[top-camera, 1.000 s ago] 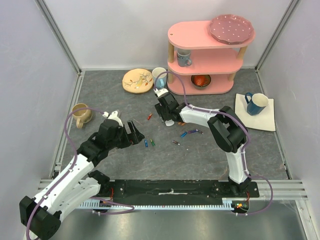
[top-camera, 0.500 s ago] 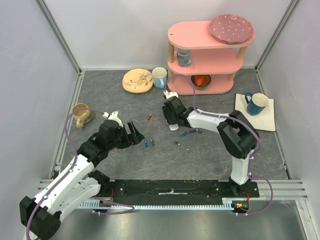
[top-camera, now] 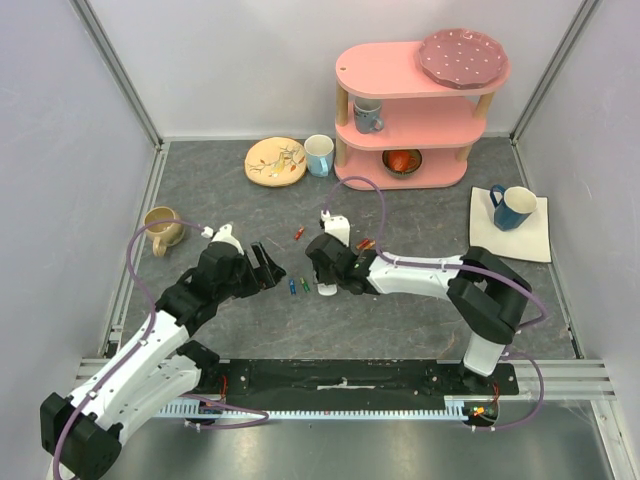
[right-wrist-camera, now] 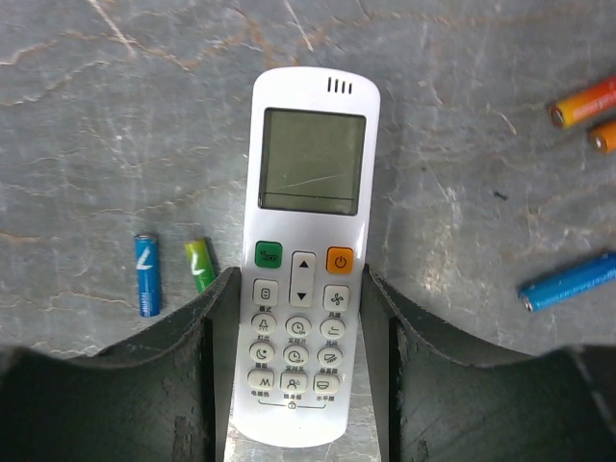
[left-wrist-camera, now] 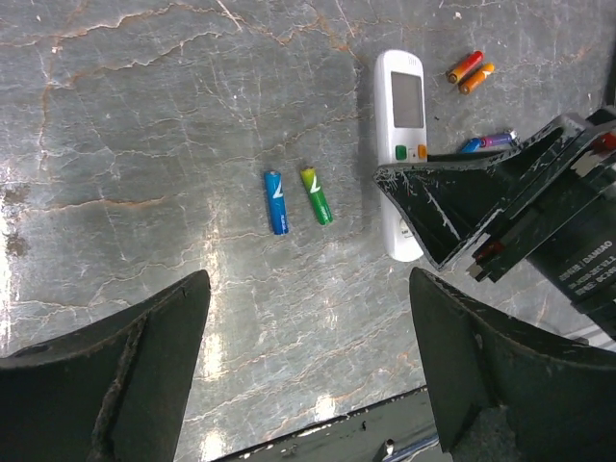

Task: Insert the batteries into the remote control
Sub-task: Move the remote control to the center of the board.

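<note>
The white remote control (right-wrist-camera: 306,241) lies face up, screen and buttons showing, between the fingers of my right gripper (right-wrist-camera: 298,289), which is shut on its lower half. It also shows in the left wrist view (left-wrist-camera: 399,106) and in the top view (top-camera: 327,290). A blue battery (right-wrist-camera: 145,274) and a green battery (right-wrist-camera: 199,265) lie just left of the remote. Red and orange batteries (right-wrist-camera: 582,101) and another blue one (right-wrist-camera: 568,281) lie to its right. My left gripper (left-wrist-camera: 308,284) is open and empty above the table, near the blue (left-wrist-camera: 276,202) and green (left-wrist-camera: 316,195) batteries.
A pink shelf (top-camera: 405,100) with a plate, mug and bowl stands at the back. A patterned plate (top-camera: 275,160) and a cup (top-camera: 319,153) sit beside it. A tan mug (top-camera: 160,228) is at the left, and a blue mug (top-camera: 512,207) on a white napkin at the right.
My right gripper has carried the remote nearer and to the left, ending beside the blue and green batteries. My left arm has barely moved.
</note>
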Motion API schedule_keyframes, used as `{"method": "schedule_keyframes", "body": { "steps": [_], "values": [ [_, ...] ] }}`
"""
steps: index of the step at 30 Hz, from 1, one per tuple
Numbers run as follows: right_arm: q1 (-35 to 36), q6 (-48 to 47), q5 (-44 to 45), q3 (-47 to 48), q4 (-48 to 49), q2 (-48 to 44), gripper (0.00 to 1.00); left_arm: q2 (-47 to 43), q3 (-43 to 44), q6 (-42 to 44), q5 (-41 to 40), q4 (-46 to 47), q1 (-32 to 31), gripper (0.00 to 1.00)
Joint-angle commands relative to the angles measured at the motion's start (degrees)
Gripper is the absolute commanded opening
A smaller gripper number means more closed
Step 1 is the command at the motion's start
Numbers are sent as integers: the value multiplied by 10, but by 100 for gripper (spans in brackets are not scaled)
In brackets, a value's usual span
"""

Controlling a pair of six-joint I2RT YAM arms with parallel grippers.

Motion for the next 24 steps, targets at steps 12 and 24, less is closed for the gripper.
{"method": "schedule_keyframes", "body": {
  "steps": [12, 24],
  "values": [
    [38, 102, 73, 6, -40, 43, 66, 0, -16, -20, -20, 36, 1, 88],
    [39, 8, 98, -6, -144, -139, 98, 103, 14, 34, 34, 89, -6, 84]
  ]
}}
